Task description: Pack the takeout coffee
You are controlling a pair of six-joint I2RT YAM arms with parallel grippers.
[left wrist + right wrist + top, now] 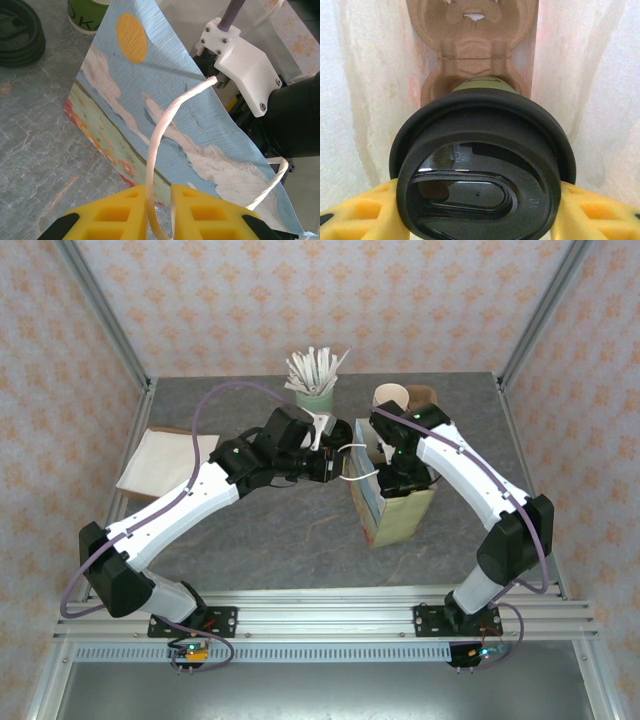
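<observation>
Left pincer [159, 205] nips handle [159, 127]; right [480, 212], coffee [480, 145]

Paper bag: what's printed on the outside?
Blue sky, orange sun, white clouds over a green strip on the paper bag; clearest in the left wrist view.

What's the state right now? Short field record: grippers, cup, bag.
left gripper: shut on the bag's white handle
right gripper: down inside the bag, shut on the takeout coffee
takeout coffee: lid on, over the near slot of the pulp carrier; seated or not, unclear
bag: upright on the table, sky-and-sun print
</observation>
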